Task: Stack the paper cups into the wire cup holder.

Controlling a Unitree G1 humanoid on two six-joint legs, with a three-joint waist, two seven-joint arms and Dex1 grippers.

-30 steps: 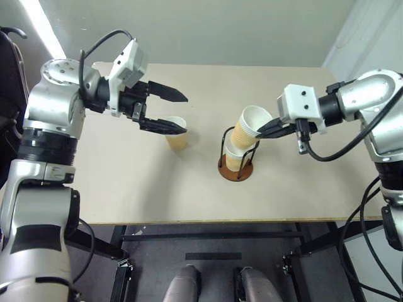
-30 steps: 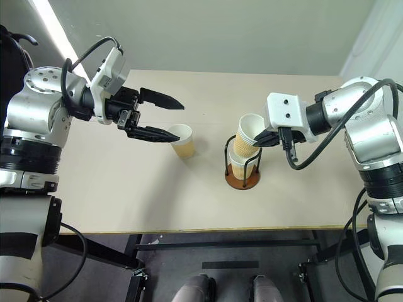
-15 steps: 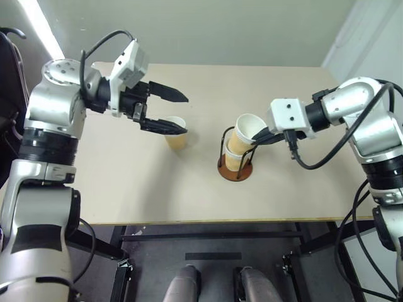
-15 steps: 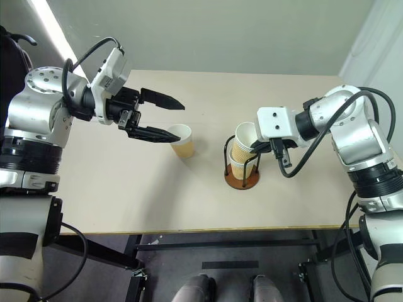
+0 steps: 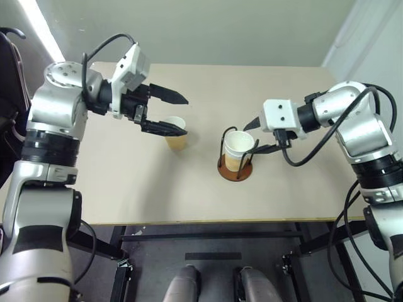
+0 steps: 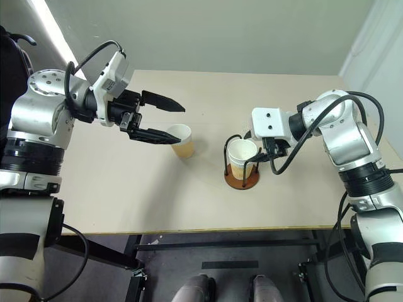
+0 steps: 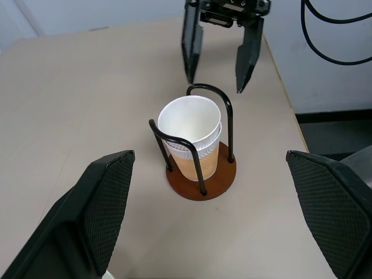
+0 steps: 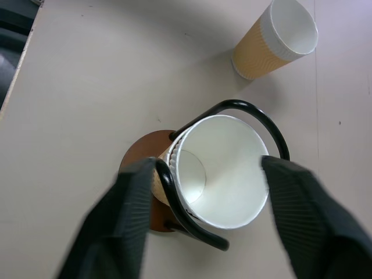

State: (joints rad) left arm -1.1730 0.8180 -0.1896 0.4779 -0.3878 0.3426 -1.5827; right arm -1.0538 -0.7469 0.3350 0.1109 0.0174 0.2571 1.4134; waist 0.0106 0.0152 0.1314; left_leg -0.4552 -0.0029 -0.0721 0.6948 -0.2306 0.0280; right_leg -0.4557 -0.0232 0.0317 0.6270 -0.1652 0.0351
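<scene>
Right gripper [image 5: 257, 134] spread wide astride nested cups [image 5: 238, 146] in the holder [image 5: 235, 168] mid-table, arm bent inward, left gripper [image 5: 176, 114] raised, jaws wide, above third cup [image 5: 177, 133] toward table's left.

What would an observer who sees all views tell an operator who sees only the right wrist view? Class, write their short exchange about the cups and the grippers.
Operator: I see one white cup mouth in the holder. How many cups are in there?
Observer: Two. The left wrist view shows two rims, one nested in the other, the stacked cups standing upright in the holder.
Operator: Where is the left gripper?
Observer: The left gripper is open in the air by the loose cup, holding nothing.
</scene>
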